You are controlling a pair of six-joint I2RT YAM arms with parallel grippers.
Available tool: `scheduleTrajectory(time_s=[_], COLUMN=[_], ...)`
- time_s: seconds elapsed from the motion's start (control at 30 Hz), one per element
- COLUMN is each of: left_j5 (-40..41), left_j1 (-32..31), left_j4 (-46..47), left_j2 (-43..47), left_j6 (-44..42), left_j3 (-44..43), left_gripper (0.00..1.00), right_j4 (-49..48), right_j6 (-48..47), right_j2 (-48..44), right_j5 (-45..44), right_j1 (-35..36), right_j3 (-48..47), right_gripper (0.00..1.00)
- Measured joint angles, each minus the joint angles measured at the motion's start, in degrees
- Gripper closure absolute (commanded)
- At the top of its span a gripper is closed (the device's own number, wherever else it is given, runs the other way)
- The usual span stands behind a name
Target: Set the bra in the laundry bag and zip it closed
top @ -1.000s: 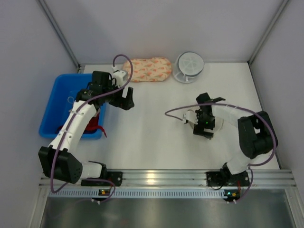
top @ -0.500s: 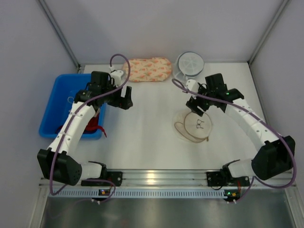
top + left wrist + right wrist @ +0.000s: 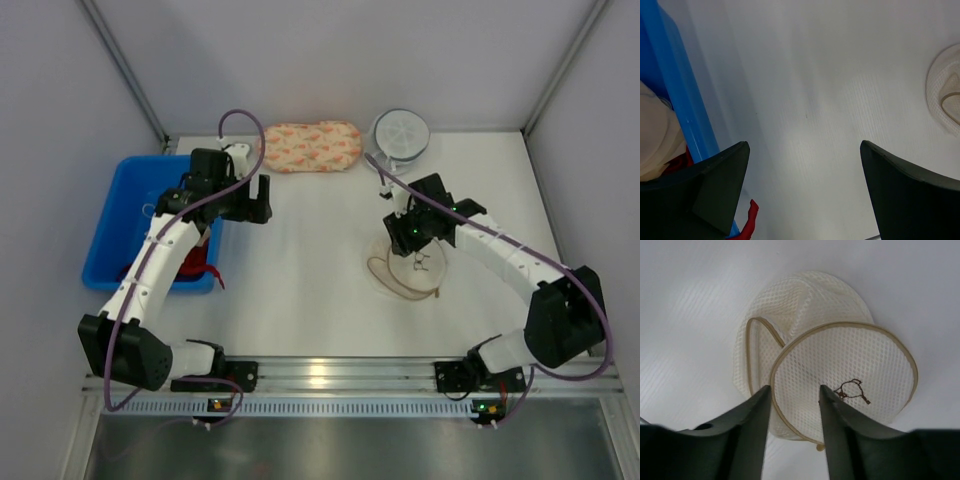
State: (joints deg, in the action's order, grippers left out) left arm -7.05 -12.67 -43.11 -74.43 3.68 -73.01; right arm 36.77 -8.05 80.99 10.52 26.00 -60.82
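Beige mesh first: the laundry bag [image 3: 840, 355] sits on the tabletop [image 3: 300, 270] on the right-hand side. Its two domes are folded one over the other but not lined up, so a crescent of the lower one shows past the trim. It looks unzipped to me.

The right tool [image 3: 794, 389] hangs directly over it, fingers a little apart with nothing between them. The small dark mark [image 3: 853, 390] sits just beside one fingertip.

The bra [image 3: 655, 130] isn't over there at all. It's a pale soft lump inside the blue bin [image 3: 687, 110], tucked against the wall, with a red cloth [image 3: 751, 212] next to it.

The left tool [image 3: 804, 149] is spread wide and empty, over bare tabletop just outside the bin's wall. So the bra lies off to that tool's left, over the wall and down. The left arm is clearly the closer one; the right would have to cross the whole tabletop. My guess is the left arm goes for the pick while the right deals with the bag.

On the views:
- The top camera shows both arms and the gap between bin and bag, but the left arm covers the right side of the bin, so I can't pick out the bra there.
- Only the left wrist camera catches it, and just a corner, so I can't tell which way its long axis runs.
- The right wrist camera is the one that shows how the domes overlap.
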Motion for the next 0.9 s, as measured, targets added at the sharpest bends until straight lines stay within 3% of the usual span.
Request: scheduleTrajectory(time_s=[0.13,0.47,0.9], left_j5=[0.42,2.1,3.54], left_j1=[0.0,0.0,0.0], left_j4=[0.0,0.0,-0.02], left_j2=[0.0,0.02,0.02], left_j6=[0.5,0.68,0.66], left_j3=[-0.17,-0.17,-0.17], left_gripper=[0.02,0.02,0.02], right_j4=[-1.68,-1.46,-0.63], right_j6=[1.05,1.46,1.66], right_j2=[3.26,14.97,18.64], right_j5=[-0.52,-3.43,-6.45], right_j1=[2.29,7.72,8.48], right_j3=[0.07,-2.73,-4.24], right_gripper=[0.7,0.66,0.72])
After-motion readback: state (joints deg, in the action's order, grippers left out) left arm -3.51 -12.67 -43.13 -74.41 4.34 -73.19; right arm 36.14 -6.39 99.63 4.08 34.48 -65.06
